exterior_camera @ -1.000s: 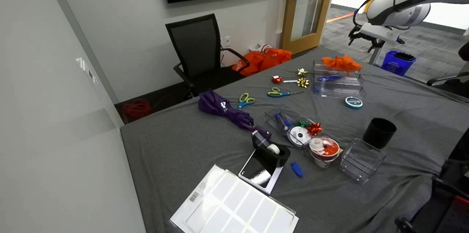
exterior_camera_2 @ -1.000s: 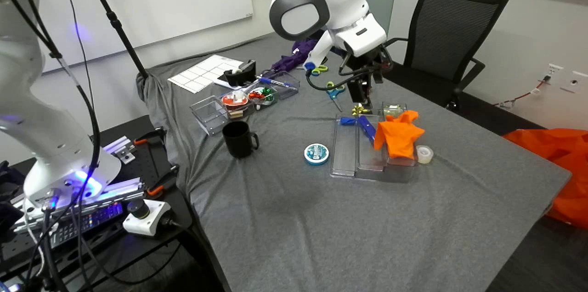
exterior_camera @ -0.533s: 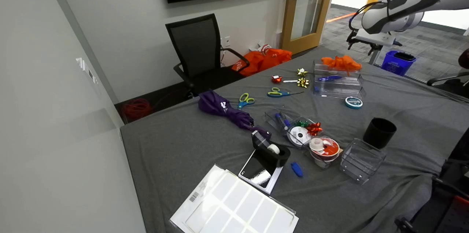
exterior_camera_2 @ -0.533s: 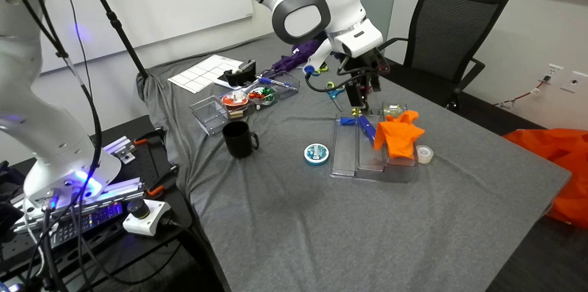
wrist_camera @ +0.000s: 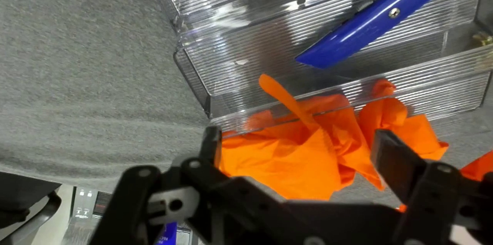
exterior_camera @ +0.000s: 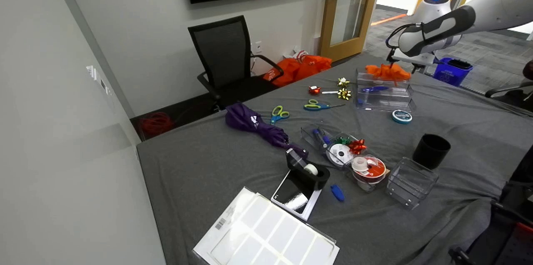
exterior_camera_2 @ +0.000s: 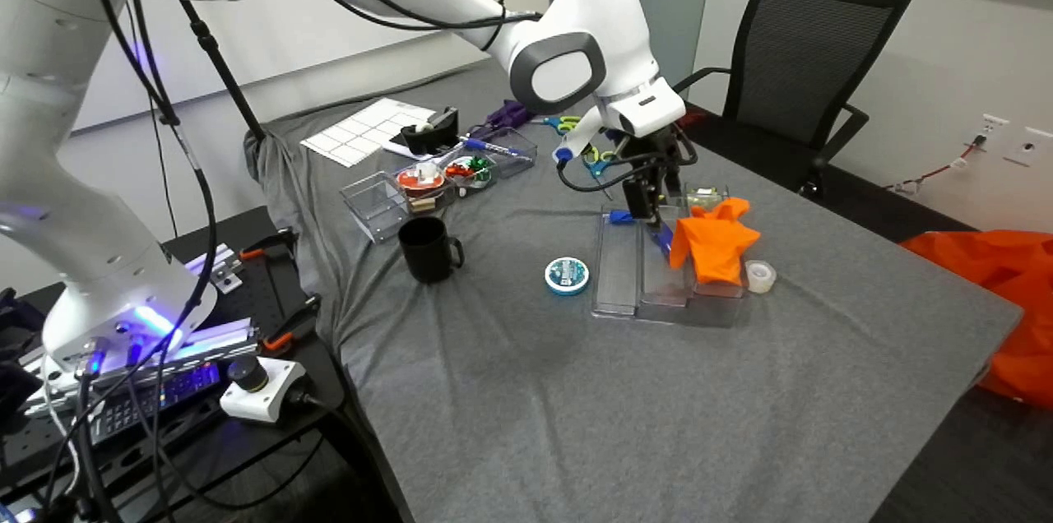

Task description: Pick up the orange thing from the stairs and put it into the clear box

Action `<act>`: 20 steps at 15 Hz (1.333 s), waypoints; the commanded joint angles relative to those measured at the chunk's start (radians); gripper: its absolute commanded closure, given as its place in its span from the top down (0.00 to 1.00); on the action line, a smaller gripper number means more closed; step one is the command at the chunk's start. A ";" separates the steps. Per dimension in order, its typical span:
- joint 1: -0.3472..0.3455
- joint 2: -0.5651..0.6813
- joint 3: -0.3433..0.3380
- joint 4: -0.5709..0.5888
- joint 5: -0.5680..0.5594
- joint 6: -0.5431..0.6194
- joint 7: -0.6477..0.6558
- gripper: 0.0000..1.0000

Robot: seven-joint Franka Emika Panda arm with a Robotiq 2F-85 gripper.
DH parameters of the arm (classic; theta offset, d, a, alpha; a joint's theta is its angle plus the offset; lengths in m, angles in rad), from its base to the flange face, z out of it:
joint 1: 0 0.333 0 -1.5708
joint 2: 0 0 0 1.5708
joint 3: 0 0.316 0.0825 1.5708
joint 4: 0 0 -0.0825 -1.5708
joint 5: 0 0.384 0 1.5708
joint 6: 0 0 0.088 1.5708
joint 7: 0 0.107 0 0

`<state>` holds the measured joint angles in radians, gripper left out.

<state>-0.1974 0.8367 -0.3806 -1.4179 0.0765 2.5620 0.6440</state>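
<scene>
Brings the claw lower than a second ago, wide and empty; has the orange cloth just ahead of its jaws, on the clear stairs; probably prepares to grasp.

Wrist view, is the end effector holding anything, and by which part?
Nothing is held: the end effector is open, and the orange thing lies ungripped on the clear stairs.

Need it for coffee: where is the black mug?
In an exterior view, the mug stands left of centre, between the clear box and the round tin.
</scene>
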 commanded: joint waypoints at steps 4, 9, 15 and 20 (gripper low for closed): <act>-0.040 0.130 -0.005 0.157 -0.010 -0.027 0.011 1.00; -0.071 0.190 0.011 0.251 0.012 -0.082 0.031 0.59; -0.086 0.234 0.015 0.320 0.007 -0.109 0.071 0.17; -0.086 0.244 0.012 0.337 0.021 -0.106 0.081 0.00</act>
<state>-0.2646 1.0617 -0.3806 -1.1284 0.0828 2.4857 0.7220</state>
